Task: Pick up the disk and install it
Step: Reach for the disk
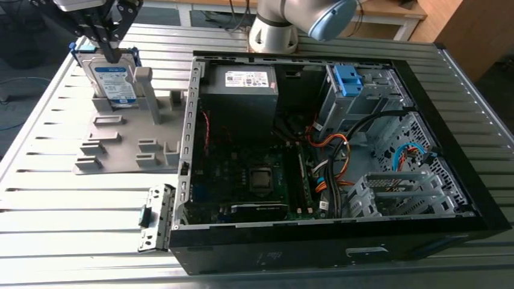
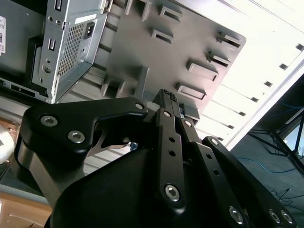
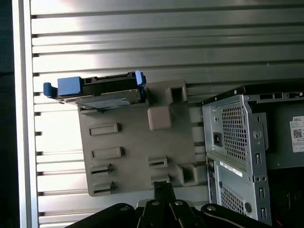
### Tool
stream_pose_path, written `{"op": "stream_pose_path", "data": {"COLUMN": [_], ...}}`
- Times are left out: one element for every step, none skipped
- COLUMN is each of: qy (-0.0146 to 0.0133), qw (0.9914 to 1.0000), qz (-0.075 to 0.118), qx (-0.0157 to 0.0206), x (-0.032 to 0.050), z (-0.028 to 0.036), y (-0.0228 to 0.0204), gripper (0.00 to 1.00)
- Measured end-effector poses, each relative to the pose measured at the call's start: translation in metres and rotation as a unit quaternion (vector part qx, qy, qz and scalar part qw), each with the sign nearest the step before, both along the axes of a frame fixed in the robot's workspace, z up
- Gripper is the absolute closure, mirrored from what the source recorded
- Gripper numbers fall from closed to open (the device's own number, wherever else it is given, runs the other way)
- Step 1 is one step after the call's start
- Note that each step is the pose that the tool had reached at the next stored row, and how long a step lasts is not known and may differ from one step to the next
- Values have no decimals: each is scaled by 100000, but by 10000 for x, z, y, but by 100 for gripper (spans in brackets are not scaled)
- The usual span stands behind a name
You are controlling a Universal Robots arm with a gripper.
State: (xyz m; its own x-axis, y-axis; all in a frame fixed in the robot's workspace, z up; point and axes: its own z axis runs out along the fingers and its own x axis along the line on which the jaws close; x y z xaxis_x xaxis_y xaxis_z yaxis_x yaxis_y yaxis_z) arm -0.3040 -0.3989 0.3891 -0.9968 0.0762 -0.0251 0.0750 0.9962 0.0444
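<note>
The disk (image 1: 112, 81) is a silver drive with a white-and-blue label and a blue bracket. It stands on edge in a slot at the far end of the grey holder (image 1: 120, 144), at the exterior view's left. In the first wrist view the disk (image 3: 102, 95) sits at one end of the holder (image 3: 133, 142). My gripper (image 1: 111, 54) hangs over the disk's top edge, fingers drawn together in a point with nothing between them. Both wrist views show the gripper (image 3: 164, 186) (image 2: 167, 95) above the holder (image 2: 142, 42), apart from the disk.
The open computer case (image 1: 449, 198) lies on the slatted metal table (image 1: 72, 241), at the exterior view's right of the holder. Inside it are a grey power-supply box (image 1: 241, 90) and a drive cage (image 1: 365, 96) with a blue latch (image 1: 347, 78). A loose metal bracket (image 1: 156, 217) lies by the case's near corner. The arm's base (image 1: 277, 30) stands behind the case.
</note>
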Motion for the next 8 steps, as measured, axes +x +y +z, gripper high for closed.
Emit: {"op": "stream_pose_path", "data": {"qy": [2, 3, 2, 3, 2, 0, 1, 1], "qw": [100000, 100000, 100000, 100000, 100000, 100000, 100000, 100000], "qz": [-3, -2, 0, -2, -4, -5, -3, -4], "qx": [0, -2, 1, -2, -1, 0, 0, 1], "x": [-13, -25, -36, -50, -65, -80, -96, -113], "z": [-1, -1, -2, -3, -4, -5, -6, -7], "y": [0, 0, 0, 0, 0, 0, 0, 0], "gripper": [89, 89, 89, 89, 89, 89, 89, 89]}}
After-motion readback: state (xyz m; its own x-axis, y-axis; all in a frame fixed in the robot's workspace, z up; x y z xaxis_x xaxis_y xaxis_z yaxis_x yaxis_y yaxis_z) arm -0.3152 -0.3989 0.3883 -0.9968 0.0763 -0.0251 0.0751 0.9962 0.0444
